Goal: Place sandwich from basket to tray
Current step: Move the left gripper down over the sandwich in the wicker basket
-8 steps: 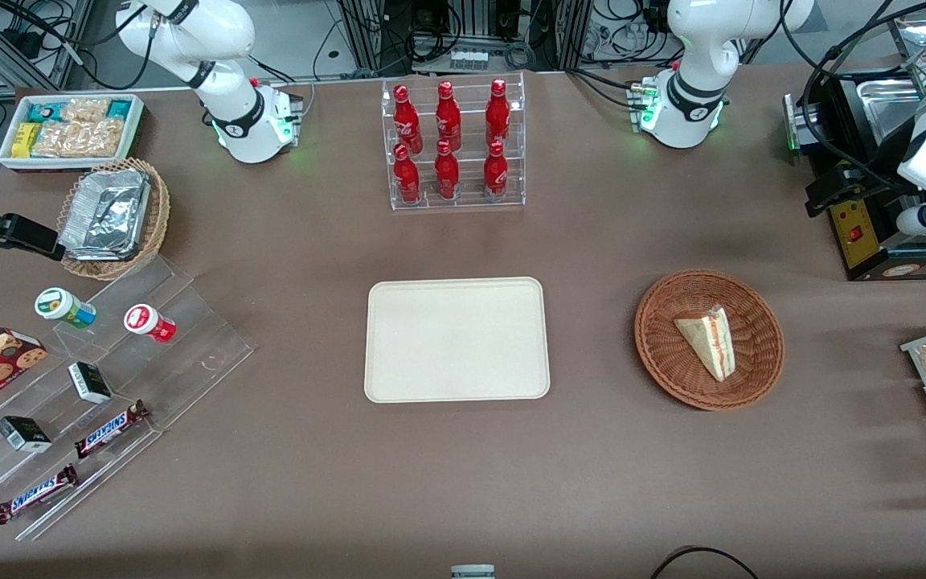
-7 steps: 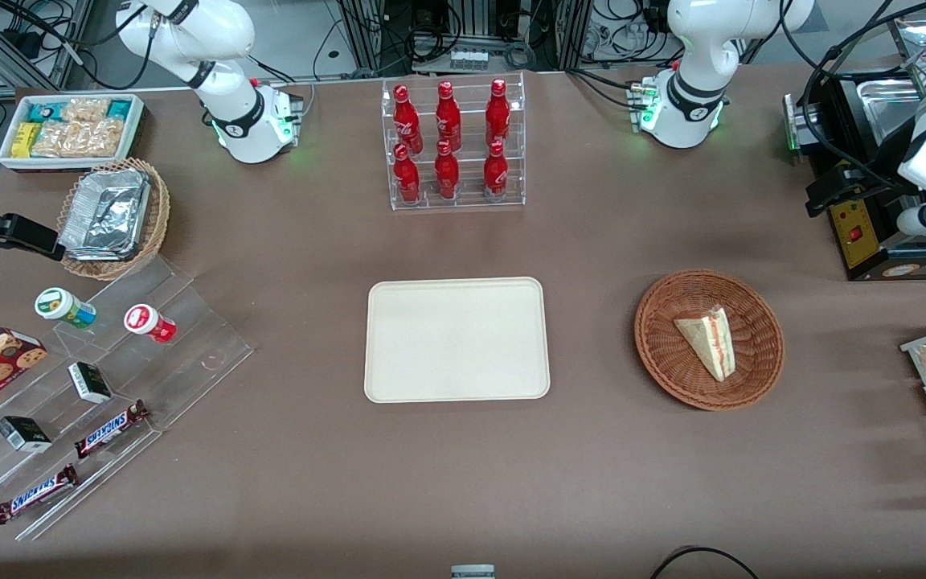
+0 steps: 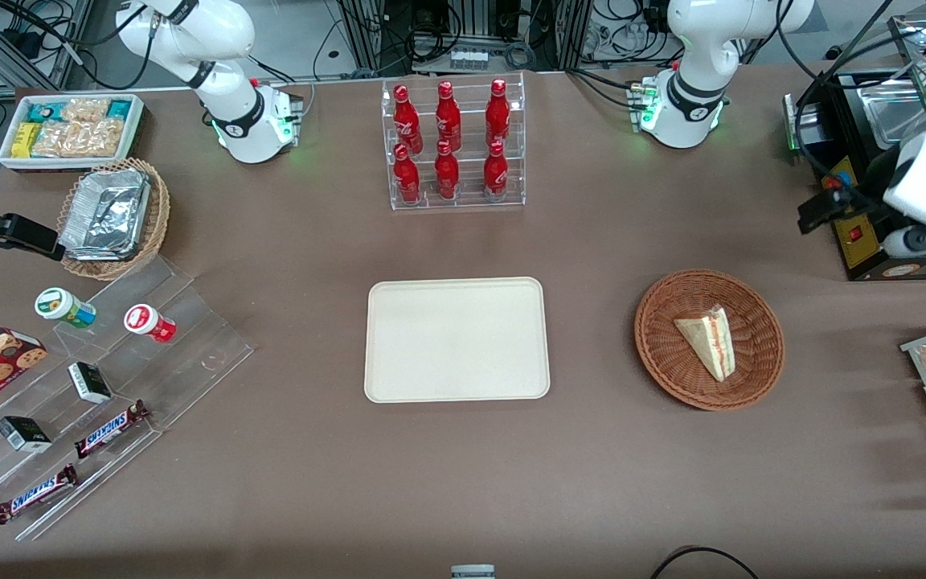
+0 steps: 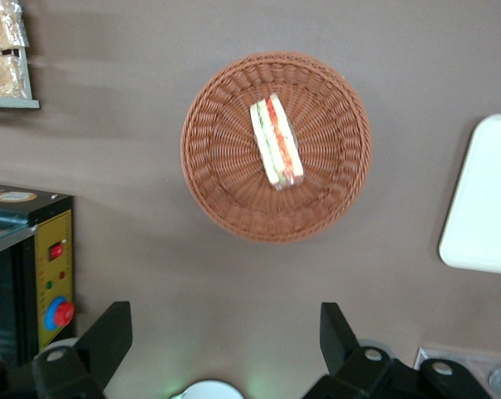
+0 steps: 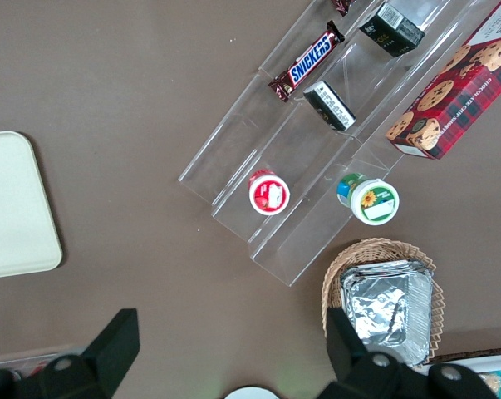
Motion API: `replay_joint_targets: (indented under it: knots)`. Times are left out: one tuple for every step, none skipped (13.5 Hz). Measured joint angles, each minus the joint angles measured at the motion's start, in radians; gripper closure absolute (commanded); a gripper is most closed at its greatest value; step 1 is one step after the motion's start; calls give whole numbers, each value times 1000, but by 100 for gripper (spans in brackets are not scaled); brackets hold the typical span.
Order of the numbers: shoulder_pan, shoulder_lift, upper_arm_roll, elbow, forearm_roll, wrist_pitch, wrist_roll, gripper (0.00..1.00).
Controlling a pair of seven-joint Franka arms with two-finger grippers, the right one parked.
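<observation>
The working arm has shifted over the last half second: in the front view its white wrist housing has slid down and inward from the worktop's edge, toward the basket (image 3: 709,339), while every object lies where it lay before. I read this as the start of the approach, with no contact made and the whole pick-and-carry yet to do.

The end effector (image 4: 225,337) hangs high above the bare worktop, looking straight down, near the black control box (image 3: 857,217) at the working arm's end. Its two dark fingers (image 4: 109,332) stand wide apart and hold nothing. In the wrist view the basket sits toward twelve o'clock of the gap between them, so the arm is not yet centred over it.

The sandwich (image 3: 707,340) lies in the basket, a little off the middle, with its striped red and green cut edge turned toward the working arm's end in the front view. In the front view the tray (image 3: 456,338) lies at nine o'clock from the basket, well apart from it, nothing on it.

The next move probably calls for travelling over the wedge, then lowering with the fingers set across its bread faces.
</observation>
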Motion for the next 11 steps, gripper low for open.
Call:
replay_joint_targets:
  knots:
    - [0, 5, 1, -38, 0, 58, -29, 0]
    - [0, 11, 1, -80, 0, 120, -66, 0]
    - [-1, 18, 1, -121, 0, 177, -107, 0]
    - [-2, 27, 0, -157, 1, 225, -157, 0]
    - [-4, 39, 0, -183, 2, 263, -207, 0]
    - [-8, 53, -2, -200, 2, 293, -254, 0]
    - [-12, 69, -9, -214, 3, 316, -293, 0]
    - [-16, 84, -19, -230, 9, 339, -317, 0]
    - [-20, 98, -29, -249, 16, 365, -332, 0]
    - [-23, 111, -34, -270, 19, 392, -338, 0]
    - [-25, 123, -36, -290, 20, 418, -339, 0]
